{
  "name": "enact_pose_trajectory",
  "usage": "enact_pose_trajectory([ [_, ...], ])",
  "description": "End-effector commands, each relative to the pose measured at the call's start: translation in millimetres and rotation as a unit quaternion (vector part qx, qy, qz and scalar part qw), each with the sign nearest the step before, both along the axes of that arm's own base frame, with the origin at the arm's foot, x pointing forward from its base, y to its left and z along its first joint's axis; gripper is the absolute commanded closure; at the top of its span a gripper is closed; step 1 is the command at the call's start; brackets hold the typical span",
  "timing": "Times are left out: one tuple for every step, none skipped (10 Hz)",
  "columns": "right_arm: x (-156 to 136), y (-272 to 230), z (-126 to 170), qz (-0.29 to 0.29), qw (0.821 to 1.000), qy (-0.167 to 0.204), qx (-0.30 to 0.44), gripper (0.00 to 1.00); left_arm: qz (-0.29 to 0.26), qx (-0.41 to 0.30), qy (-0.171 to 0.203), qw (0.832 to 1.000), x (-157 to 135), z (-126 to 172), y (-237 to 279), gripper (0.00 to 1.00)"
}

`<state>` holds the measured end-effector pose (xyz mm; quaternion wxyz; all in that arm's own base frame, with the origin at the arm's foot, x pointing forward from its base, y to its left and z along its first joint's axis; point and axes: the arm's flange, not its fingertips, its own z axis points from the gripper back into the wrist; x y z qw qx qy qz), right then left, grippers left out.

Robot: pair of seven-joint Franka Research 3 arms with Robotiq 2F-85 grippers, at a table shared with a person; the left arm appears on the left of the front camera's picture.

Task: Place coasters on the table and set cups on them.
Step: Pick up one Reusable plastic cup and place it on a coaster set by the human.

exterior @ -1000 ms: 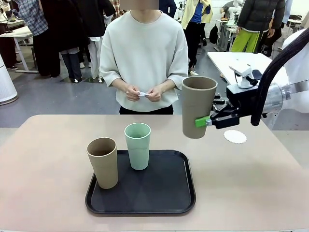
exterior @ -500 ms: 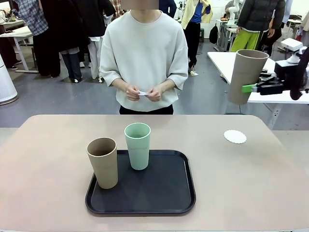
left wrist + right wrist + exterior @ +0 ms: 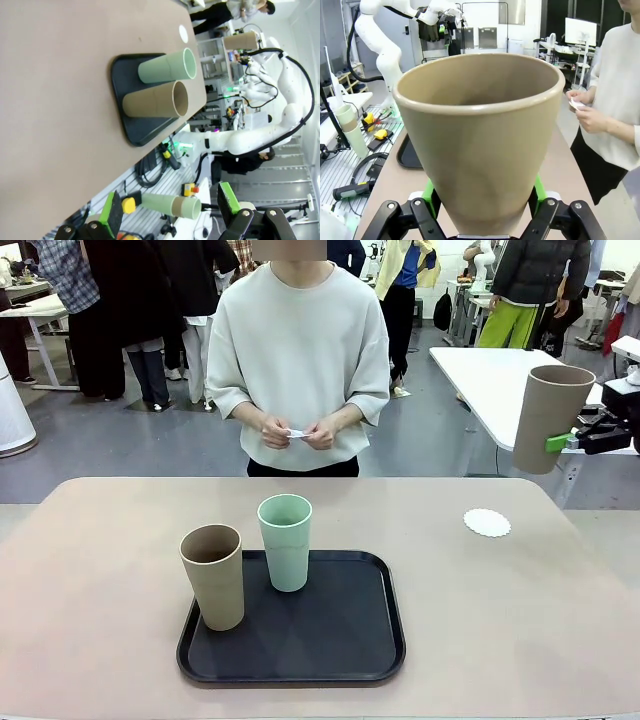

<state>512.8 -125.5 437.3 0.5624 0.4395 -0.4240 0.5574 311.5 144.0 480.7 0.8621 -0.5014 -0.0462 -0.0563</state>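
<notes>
My right gripper (image 3: 566, 441) is shut on a tan cup (image 3: 549, 418) and holds it upright in the air past the table's (image 3: 100, 590) far right corner. In the right wrist view this tan cup (image 3: 480, 135) stands between the green pads (image 3: 429, 192). One white scalloped coaster (image 3: 487, 522) lies bare on the table, below and left of the held cup. A second tan cup (image 3: 213, 576) and a mint cup (image 3: 286, 541) stand on the black tray (image 3: 340, 640). My left gripper (image 3: 170, 207) is open and holds nothing, off the near side of the table.
The person stands at the far side with a small white thing (image 3: 296, 433) held in both hands. A white rectangular table (image 3: 490, 380) stands behind the held cup. Bare tabletop lies left and right of the tray.
My right arm has carried the tan cup to the right, from above the table beside the coaster to past the right corner. The rest has not moved.
</notes>
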Motion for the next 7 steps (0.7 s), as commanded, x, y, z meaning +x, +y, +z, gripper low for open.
enact_pose_trajectory([
  [6.0, -2.6, 0.7, 0.024, 1.000, -0.004, 0.000, 0.18, -0.002, -0.005, -0.004, 1.000, -1.1, 1.2, 0.9, 0.00],
  [0.0, 0.0, 0.0, 0.000, 1.000, 0.000, 0.000, 0.18, -0.002, -0.005, -0.004, 1.000, -1.1, 1.2, 0.9, 0.00],
  [0.0, 0.0, 0.0, 0.000, 1.000, 0.000, 0.000, 0.18, -0.002, -0.005, -0.004, 1.000, -1.1, 1.2, 0.9, 0.00],
  [0.0, 0.0, 0.0, 0.000, 1.000, 0.000, 0.000, 0.18, -0.002, -0.005, -0.004, 1.000, -1.1, 1.2, 0.9, 0.00],
  [0.0, 0.0, 0.0, 0.000, 1.000, 0.000, 0.000, 0.18, -0.002, -0.005, -0.004, 1.000, -1.1, 1.2, 0.9, 0.00],
  [0.0, 0.0, 0.0, 0.000, 1.000, 0.000, 0.000, 0.18, -0.002, -0.005, -0.004, 1.000, -1.1, 1.2, 0.9, 0.00],
  [2.0, -0.3, -1.7, 0.003, 1.000, 0.002, 0.002, 0.18, -0.002, -0.005, -0.004, 1.000, -1.1, 1.2, 0.9, 0.00],
])
